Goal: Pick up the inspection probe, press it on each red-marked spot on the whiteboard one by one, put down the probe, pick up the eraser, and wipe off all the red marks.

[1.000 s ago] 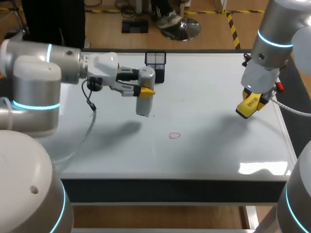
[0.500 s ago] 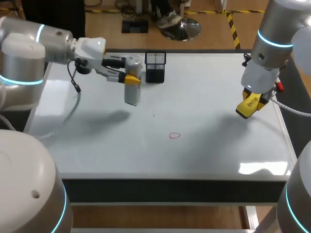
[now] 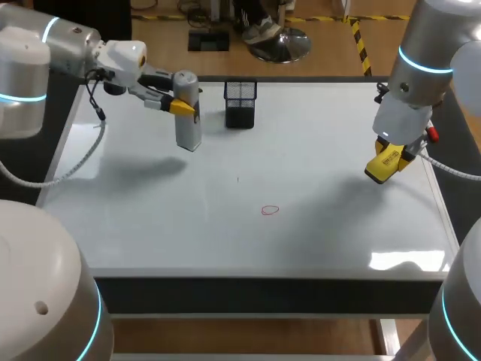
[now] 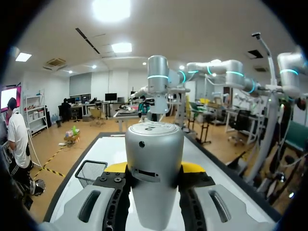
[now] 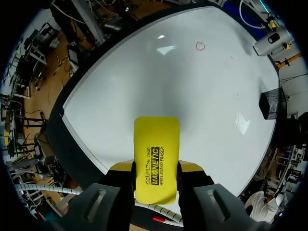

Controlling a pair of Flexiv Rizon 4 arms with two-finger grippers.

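Holding probe [image 3: 188, 129]: left gripper [image 3: 183, 107] clamped on it, aloft near whiteboard's [image 3: 316, 143] far-left corner.
Eraser [image 3: 378, 171]: pinched by right gripper [image 3: 386, 161], above right edge.
Remaining: red mark [image 3: 270, 210] unwiped; probe not set down.

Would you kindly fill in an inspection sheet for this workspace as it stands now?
Surface: whiteboard, one red mark near the front middle.
Job's things: probe upright over the rear left; yellow eraser over the right side.
Clutter: black mesh basket at the rear edge.
Grippers: left gripper shut on the probe; right gripper shut on the eraser.
Cables: grey cable hanging from the left arm; white cable by the right arm.
Surroundings: people, desks and other robot arms beyond the table.
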